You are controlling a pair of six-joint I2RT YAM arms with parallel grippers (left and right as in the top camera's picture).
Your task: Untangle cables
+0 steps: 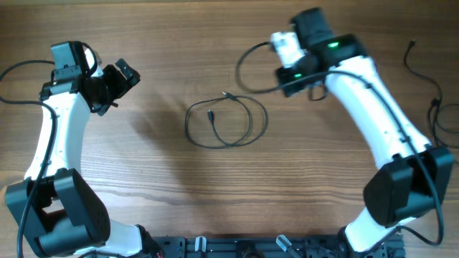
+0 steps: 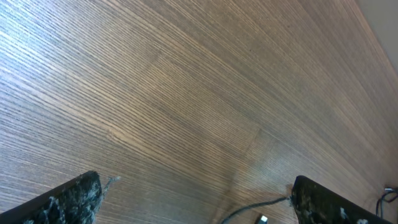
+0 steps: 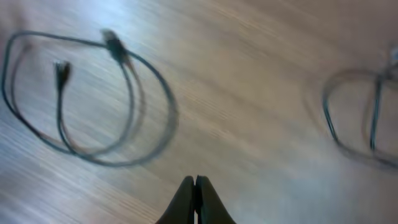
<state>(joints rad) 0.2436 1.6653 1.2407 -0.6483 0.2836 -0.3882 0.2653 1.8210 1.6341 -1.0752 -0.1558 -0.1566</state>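
Note:
A thin black cable (image 1: 226, 122) lies coiled in loose loops at the middle of the table, its two small plug ends (image 1: 228, 94) resting on the coil's top and inside. The right wrist view shows that coil (image 3: 93, 106) ahead and to the left. My right gripper (image 1: 287, 82) hovers up and to the right of the coil, its fingers (image 3: 186, 202) pressed together with nothing between them. My left gripper (image 1: 118, 79) stands wide open to the coil's left and holds nothing. Its wrist view shows a bit of cable (image 2: 261, 206) with a plug.
More thin black cables (image 1: 436, 118) lie at the table's right edge, and another shows as blurred loops (image 3: 357, 121) in the right wrist view. A black cord (image 1: 242, 68) loops out beside the right wrist. The table is bare wood (image 1: 165, 179).

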